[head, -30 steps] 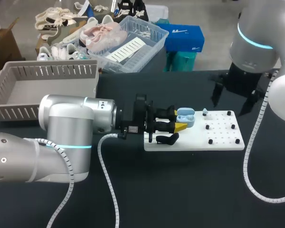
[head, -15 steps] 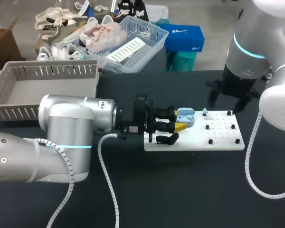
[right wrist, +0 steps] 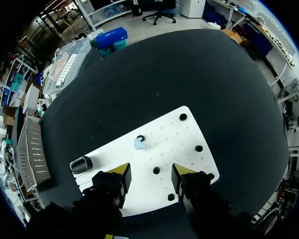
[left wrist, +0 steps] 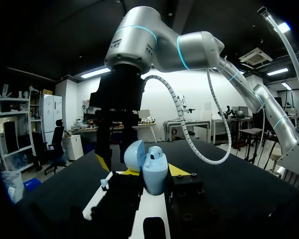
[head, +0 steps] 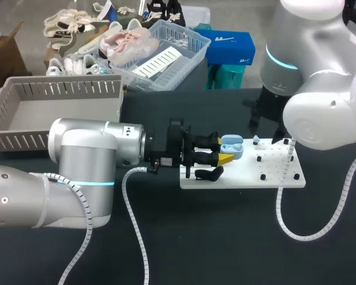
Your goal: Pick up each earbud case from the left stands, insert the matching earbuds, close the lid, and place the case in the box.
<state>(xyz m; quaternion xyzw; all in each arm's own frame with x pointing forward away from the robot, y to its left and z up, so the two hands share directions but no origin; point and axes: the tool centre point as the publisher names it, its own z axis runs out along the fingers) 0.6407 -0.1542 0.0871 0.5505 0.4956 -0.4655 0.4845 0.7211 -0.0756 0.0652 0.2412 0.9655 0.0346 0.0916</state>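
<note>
Earbud case point(head: 232, 145), light blue, lid open: stands at the 9 o'clock end of the white pegboard point(head: 277, 175), clamped upright between the two fingers of the left gripper point(head: 223, 151). One loose earbud point(head: 256, 141), pale blue, lies on the board near the case's 3 o'clock. Change over the last second: the right arm has swung in from the 2 o'clock side, so the right gripper point(head: 266, 133) now hangs at the board's 12 o'clock edge, close above the earbud. This is judged to be the approach to picking it up for insertion. Right fingers stand apart, pointing down, empty. Left arm is level, reaching in from 9 o'clock, unmoved. Grey slatted box point(head: 53, 89) at 10 o'clock, awaiting the case.
</note>
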